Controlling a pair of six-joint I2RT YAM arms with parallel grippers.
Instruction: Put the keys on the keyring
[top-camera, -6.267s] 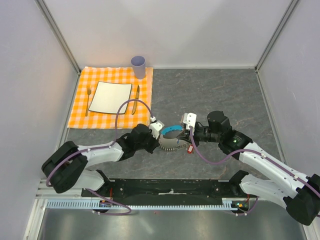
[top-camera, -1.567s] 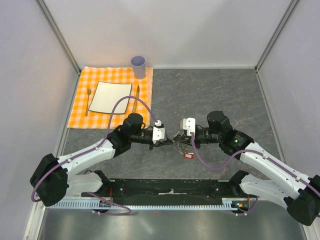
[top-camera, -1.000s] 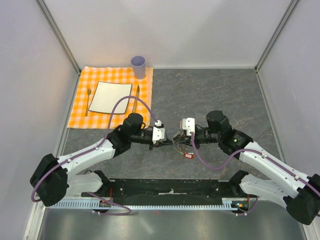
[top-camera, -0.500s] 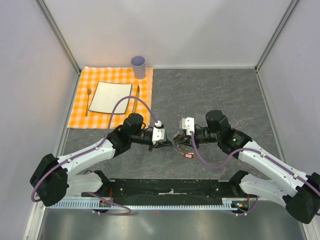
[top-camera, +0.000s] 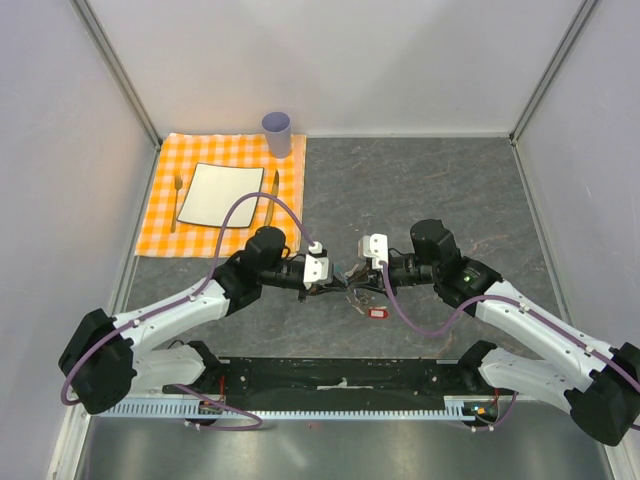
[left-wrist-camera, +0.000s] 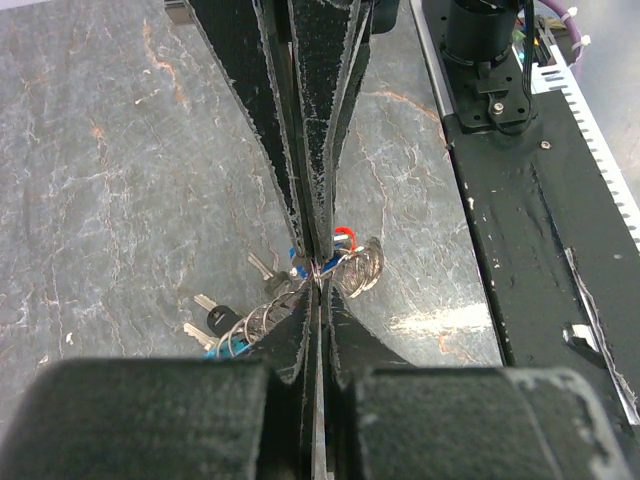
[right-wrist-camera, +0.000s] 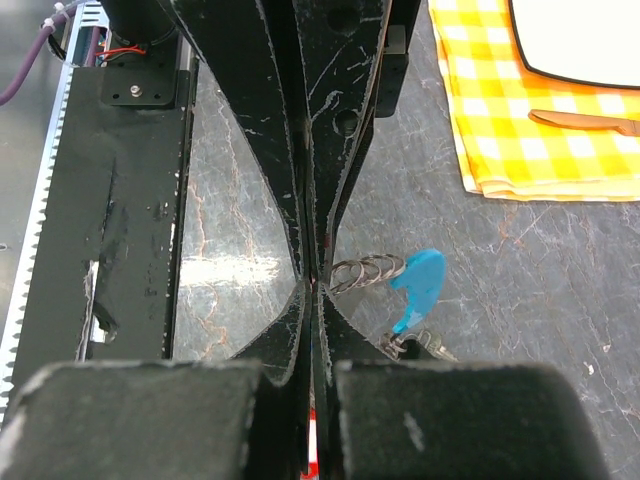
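A few seconds ago the keyring (right-wrist-camera: 366, 270) was spread wide between the arms. Now the left hand (left-wrist-camera: 318, 268) and the right hand (right-wrist-camera: 312, 281) have come close together at the middle of the surface (top-camera: 430, 190), each clenched on the wire coil. I judge the threading is being prepared. The keys (left-wrist-camera: 208, 322) sit just beside the coil, and a red tag (top-camera: 377, 312) lies at 6 o'clock. There is free room from 12 to 3 o'clock. The placemat (top-camera: 160, 225) is at 10 o'clock and the base rail (top-camera: 340, 375) is near at 6.

Bright even light, soft shadows, blurred foregrounds
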